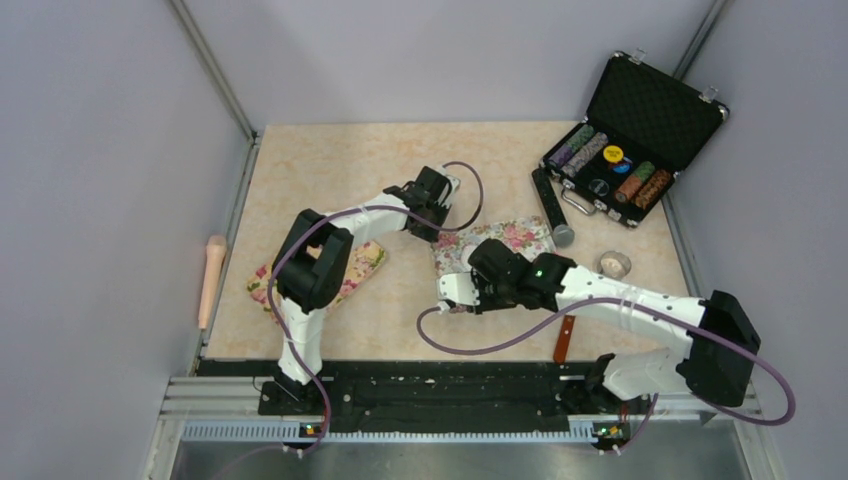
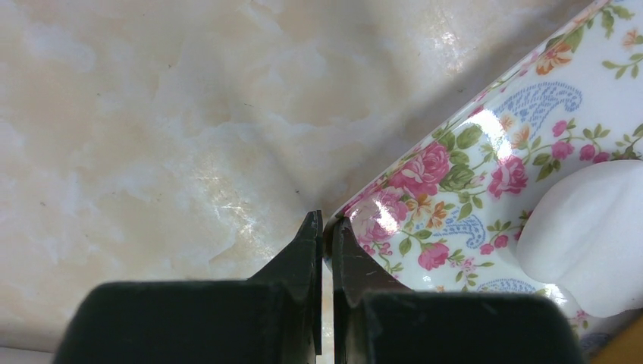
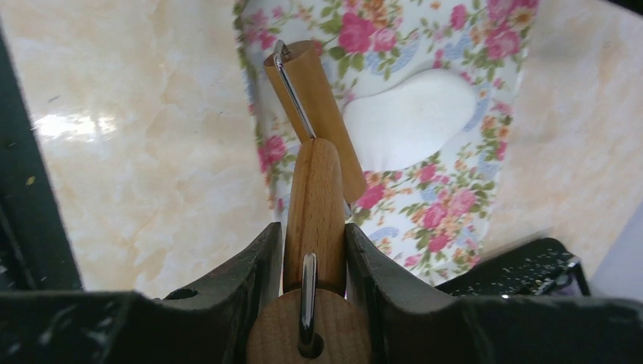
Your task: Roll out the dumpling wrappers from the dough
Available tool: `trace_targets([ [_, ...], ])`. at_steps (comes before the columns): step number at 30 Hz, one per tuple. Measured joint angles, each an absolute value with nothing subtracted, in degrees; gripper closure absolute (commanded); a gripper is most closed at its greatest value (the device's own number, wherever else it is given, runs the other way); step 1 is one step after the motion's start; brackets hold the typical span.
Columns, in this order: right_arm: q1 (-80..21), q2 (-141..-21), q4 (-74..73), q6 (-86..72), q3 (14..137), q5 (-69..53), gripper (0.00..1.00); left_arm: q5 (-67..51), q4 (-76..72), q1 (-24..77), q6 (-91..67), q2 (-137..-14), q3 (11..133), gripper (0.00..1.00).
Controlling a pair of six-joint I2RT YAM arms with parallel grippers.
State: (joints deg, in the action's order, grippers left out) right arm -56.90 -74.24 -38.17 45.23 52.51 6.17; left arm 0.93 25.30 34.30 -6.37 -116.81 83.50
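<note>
Dough (image 3: 409, 117), a white lump not yet rolled into dumpling wrappers, lies on the floral mat (image 3: 447, 205) in the middle of the worktop (image 2: 152, 114), where the left hand (image 2: 324, 227) pinches shut on the mat's far left corner, likely to stop it sliding, while the right hand (image 3: 315, 250) squeezes a wooden roller (image 3: 315, 197) just beside the lump.

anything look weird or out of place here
An open case of poker chips sits at the far right corner of the table, odd for this job. A wooden pin lies at the very left edge, against the wall.
</note>
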Motion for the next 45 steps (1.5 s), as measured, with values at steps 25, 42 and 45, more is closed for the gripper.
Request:
trace_targets([
  [25,-48.51,-75.79,-19.59,46.15,55.16,9.89,1.0,3.05,24.64,31.81,-6.07,-116.6,83.11,1.0],
  [42,-47.7,-77.58,-28.71,50.83,51.53,4.47,1.0,2.96,23.97,31.64,-5.87,-116.2,82.56,1.0],
  [45,-47.55,-77.21,-29.85,51.11,51.53,3.7,1.0,3.03,23.99,31.64,-5.87,-115.96,82.24,1.0],
])
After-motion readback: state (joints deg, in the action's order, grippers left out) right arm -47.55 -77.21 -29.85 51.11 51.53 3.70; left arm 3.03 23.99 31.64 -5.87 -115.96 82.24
